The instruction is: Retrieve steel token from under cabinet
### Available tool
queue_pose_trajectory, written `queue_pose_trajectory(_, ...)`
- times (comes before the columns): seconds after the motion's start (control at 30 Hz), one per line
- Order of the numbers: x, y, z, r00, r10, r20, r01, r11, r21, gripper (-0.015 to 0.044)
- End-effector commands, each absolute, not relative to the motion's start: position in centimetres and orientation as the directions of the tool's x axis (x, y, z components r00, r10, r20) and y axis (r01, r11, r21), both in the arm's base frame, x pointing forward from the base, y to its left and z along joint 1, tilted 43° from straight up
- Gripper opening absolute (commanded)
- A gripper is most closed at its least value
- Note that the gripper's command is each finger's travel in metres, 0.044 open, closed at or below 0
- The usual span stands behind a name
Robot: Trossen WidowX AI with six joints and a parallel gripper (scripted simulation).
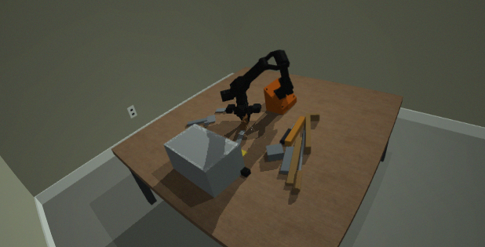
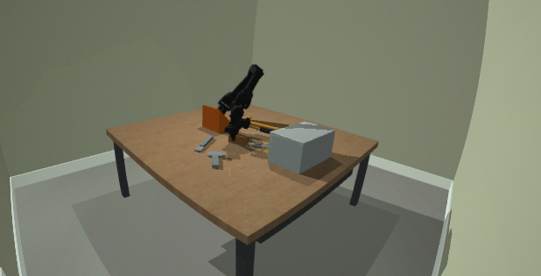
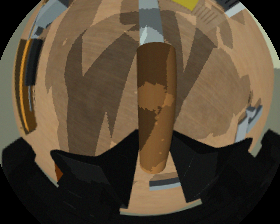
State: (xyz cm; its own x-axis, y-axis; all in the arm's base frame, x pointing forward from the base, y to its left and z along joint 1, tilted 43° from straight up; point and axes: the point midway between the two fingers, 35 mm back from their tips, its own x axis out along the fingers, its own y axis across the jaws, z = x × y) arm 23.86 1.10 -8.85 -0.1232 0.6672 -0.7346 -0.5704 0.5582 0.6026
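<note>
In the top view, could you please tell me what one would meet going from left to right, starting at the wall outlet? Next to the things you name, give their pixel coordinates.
Wall outlet [image 1: 132, 111] → pale gray cabinet [image 1: 192, 148] [image 2: 286, 151] → black cube [image 1: 246, 172] → small gray block [image 1: 274, 151] → long wooden strips [image 1: 295, 162].

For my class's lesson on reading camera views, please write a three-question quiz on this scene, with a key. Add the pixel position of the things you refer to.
1. True or false: the end effector [image 1: 245, 120] [image 2: 233, 138] [image 3: 152, 132] is shut on a brown handle [image 3: 157, 100].
2. Multiple choice: what colour is the robot's base [image 1: 275, 100] [image 2: 214, 119]? A) green B) orange C) white
3. Fill in: the large grey box [image 1: 202, 147] [image 2: 286, 151] stands on a brown ____.
Key: 1. true; 2. B; 3. table
</note>
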Motion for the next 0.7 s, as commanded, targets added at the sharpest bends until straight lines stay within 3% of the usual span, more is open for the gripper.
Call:
queue_pose_trajectory(0.0, 24.1, 1.4, -8.5, -0.119, 0.667, -0.735, -0.583, 0.552, 0.596, 0.0)
queue_pose_trajectory(0.67, 24.7, 3.4, -6.7, -0.12, 0.668, -0.734, -0.602, 0.539, 0.589, 0.0)
